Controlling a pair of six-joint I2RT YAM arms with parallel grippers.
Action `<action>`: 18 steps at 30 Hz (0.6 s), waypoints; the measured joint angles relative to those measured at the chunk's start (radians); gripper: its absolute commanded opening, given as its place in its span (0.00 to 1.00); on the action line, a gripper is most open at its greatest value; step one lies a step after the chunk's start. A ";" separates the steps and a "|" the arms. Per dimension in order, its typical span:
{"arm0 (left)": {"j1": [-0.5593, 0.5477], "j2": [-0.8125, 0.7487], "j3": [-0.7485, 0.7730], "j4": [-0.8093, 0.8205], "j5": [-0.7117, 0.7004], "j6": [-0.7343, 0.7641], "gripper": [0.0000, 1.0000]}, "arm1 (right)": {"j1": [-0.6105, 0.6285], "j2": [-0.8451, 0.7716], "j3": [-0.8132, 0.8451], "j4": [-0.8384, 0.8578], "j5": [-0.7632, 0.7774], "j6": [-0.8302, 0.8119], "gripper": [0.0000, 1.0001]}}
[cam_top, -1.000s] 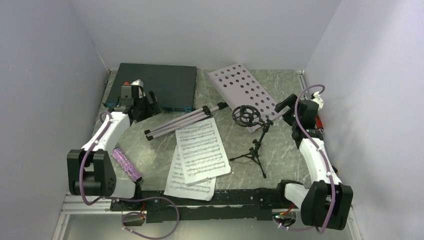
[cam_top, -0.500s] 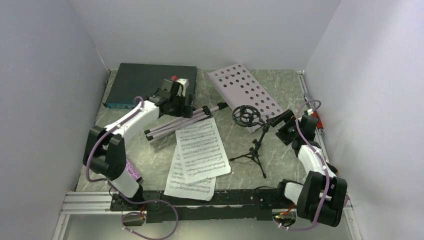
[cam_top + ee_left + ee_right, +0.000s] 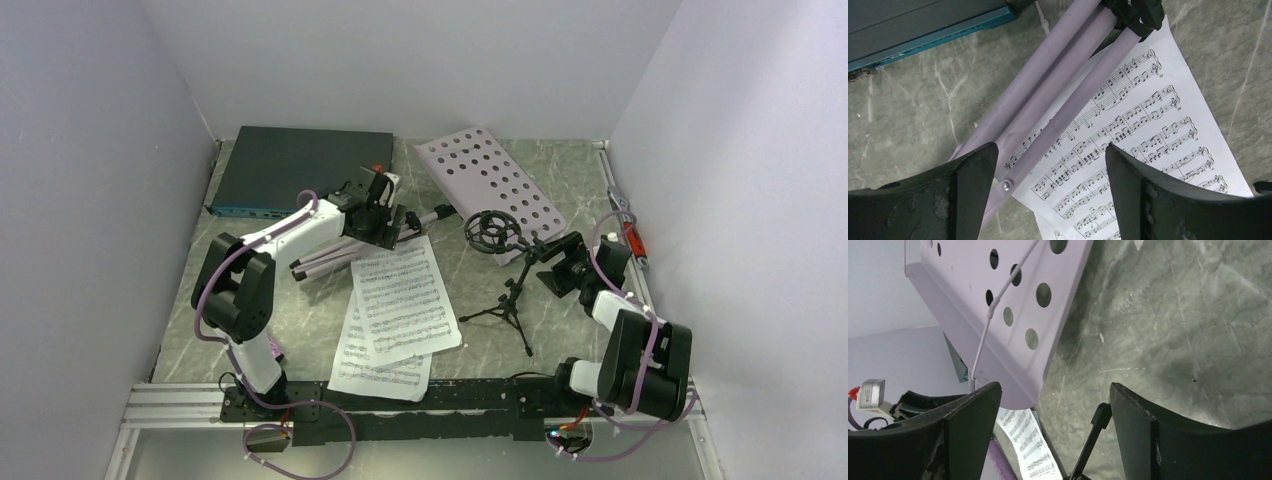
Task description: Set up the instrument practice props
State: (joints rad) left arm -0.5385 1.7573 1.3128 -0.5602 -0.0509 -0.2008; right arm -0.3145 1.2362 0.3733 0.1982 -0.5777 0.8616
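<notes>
The lilac perforated music stand lies flat on the marbled table, its folded tripod legs overlapping a corner of the upper of two sheet-music pages. My left gripper hangs over those legs, jaws spread, grasping nothing. My right gripper, likewise spread and empty, sits low beside the black mic stand.

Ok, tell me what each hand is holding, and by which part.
Nothing is held. The left hand hovers open over the music stand's folded legs; the right hand is open beside the mic stand, gripping nothing.
</notes>
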 measured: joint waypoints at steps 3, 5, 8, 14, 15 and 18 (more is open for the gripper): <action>-0.001 0.000 -0.001 0.004 0.000 -0.002 0.83 | 0.000 0.059 -0.014 0.061 -0.013 0.033 0.77; -0.003 0.000 -0.007 0.008 0.000 -0.003 0.83 | -0.001 0.097 -0.024 0.107 -0.020 0.060 0.75; -0.006 0.000 -0.025 0.020 0.000 -0.003 0.81 | -0.001 0.150 -0.037 0.185 -0.028 0.103 0.74; -0.014 0.000 -0.035 0.033 -0.001 -0.003 0.81 | -0.003 0.320 -0.039 0.399 -0.068 0.207 0.67; -0.015 0.000 -0.035 0.033 -0.001 -0.003 0.81 | -0.003 0.350 -0.039 0.447 -0.076 0.226 0.66; -0.019 -0.001 -0.035 0.032 -0.005 -0.003 0.81 | -0.001 0.440 -0.035 0.574 -0.098 0.286 0.57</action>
State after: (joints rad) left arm -0.5571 1.7565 1.2774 -0.5282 -0.0555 -0.2043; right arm -0.3153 1.6760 0.3386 0.7719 -0.6758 1.1473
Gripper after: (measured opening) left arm 0.808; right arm 0.638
